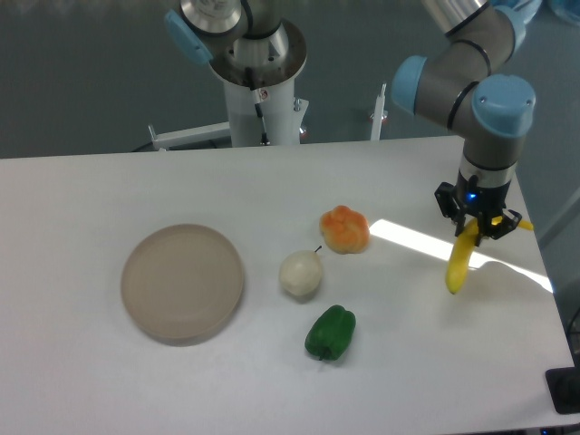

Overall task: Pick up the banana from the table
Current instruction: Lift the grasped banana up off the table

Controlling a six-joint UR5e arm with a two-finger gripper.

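Here the tool (475, 223) grips the middle of the banana (459, 265), one end of which hangs nearly upright below it near the 3 o'clock edge of the white tabletop (181, 381); whether its lower tip touches the surface cannot be told. The step in hand appears to be the lift following the grasp, and the task seems close to complete. The next move calls for a steady vertical rise, with the hold maintained, since the glossy fruit is held only around its middle and could swing or slip. Toward the centre lie an orange-red fruit (345, 229), a pale round fruit (300, 274) and a green pepper (330, 333); a beige plate (183, 283) sits at 9 o'clock. No brand, label or writing is legible.
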